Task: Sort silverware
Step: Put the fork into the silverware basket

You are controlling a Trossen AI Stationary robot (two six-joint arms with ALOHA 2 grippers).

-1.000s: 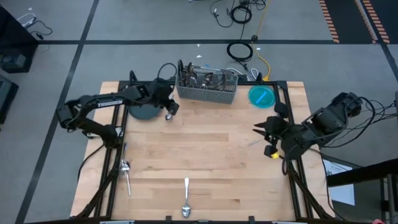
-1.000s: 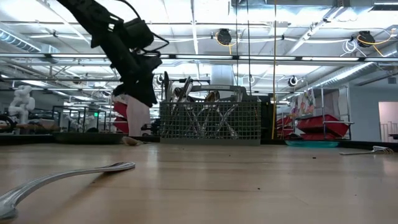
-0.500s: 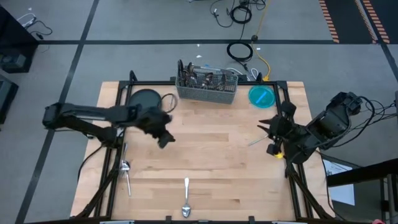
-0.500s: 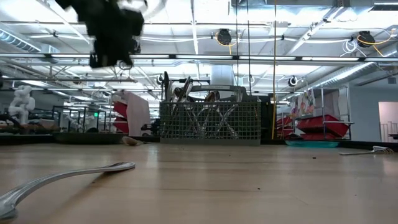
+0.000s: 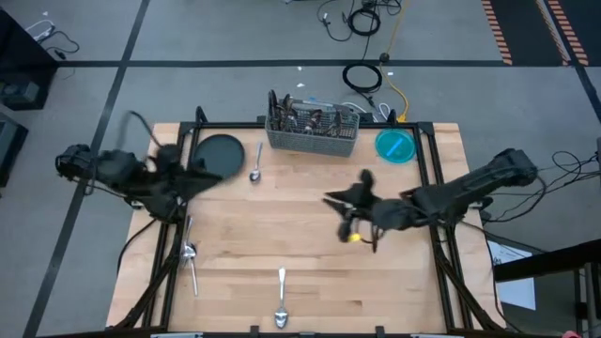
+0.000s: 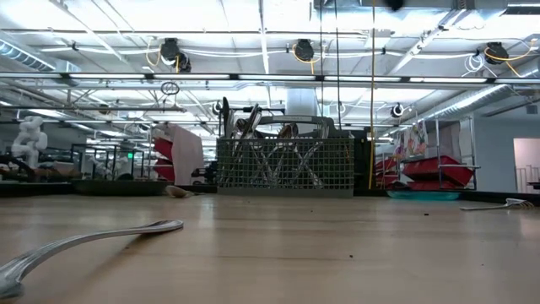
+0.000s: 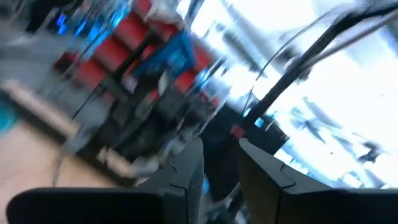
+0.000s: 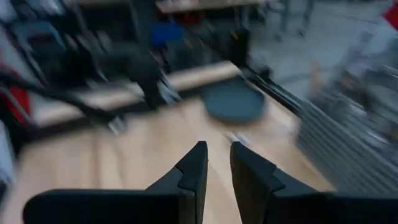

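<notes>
- Stretching out pale and smooth: planked wooden tabletop (image 5: pixel 310 253), black-framed, with grey floor all around.
- Hanging parted and empty by the dark round plate (image 5: pixel 218 150): left pincer (image 7: pixel 220 144).
- Hovering parted, gripping nothing, over mid-table: right pincer (image 8: pixel 218 146).
- Lying between the two pincers, just beside the plate: slim shiny silverware spoon (image 5: pixel 255 161); more standing in the grey wire-mesh caddy (image 5: pixel 313 139).

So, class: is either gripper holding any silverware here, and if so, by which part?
Nothing is held. The left gripper and right gripper each show a narrow bare gap between their fingers, with no silverware in it.
</notes>
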